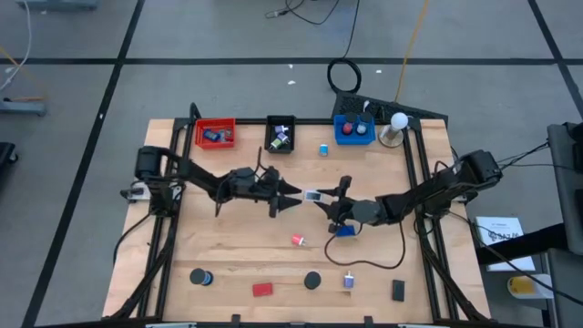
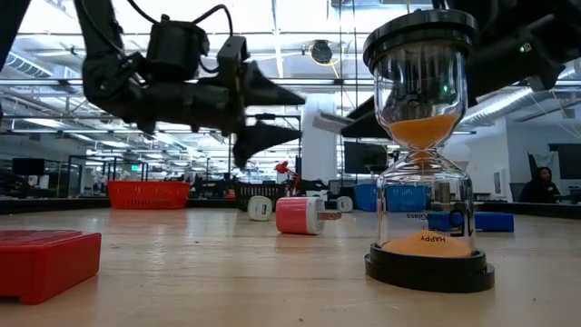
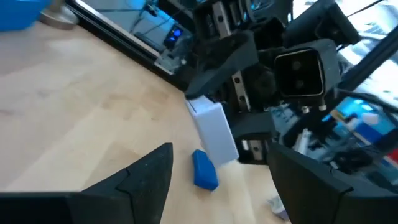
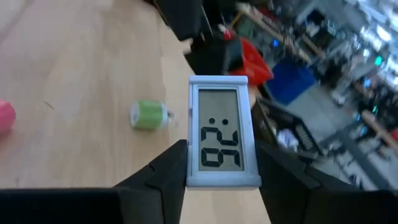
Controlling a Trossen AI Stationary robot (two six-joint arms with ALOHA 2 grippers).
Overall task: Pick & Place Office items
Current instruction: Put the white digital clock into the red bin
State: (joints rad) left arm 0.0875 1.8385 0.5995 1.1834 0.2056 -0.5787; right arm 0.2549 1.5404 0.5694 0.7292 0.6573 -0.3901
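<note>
The right pincer (image 4: 217, 180) grips a small white digital clock (image 4: 221, 130) by its lower edge, one dark finger on each side; its screen reads "26" under two dots. In the high view the same clock (image 1: 312, 195) shows as a small white rectangle with its dark screen visible at the middle of the table (image 1: 228, 246), between the two pincer tips. The left pincer (image 1: 290, 195) points at it from the other side with its fingers spread and holding nothing; its own wrist view shows the clock's (image 3: 213, 130) blank white back, clear of both fingers.

A blue piece (image 1: 344, 230) lies on the table just beside the clock, under the right arm; the left wrist view shows it (image 3: 204, 169) as a small blue block. The right wrist view shows a green plug charger and the edge of a pink one (image 4: 5, 117) near the clock.

The low view alone shows writing on an hourglass (image 2: 423, 154) with orange sand: "HAPPY" on its lower bulb, with smaller print above it too fine to read. From above the hourglass is a black disc (image 1: 312, 281), well away from the clock at the table's near edge. A red block (image 1: 262, 290) lies beside it, and the pink charger (image 1: 298, 240) lies between it and the clock. Beyond the clock, at the far edge, stand red (image 1: 198, 125), black (image 1: 270, 121) and blue (image 1: 338, 121) trays.
</note>
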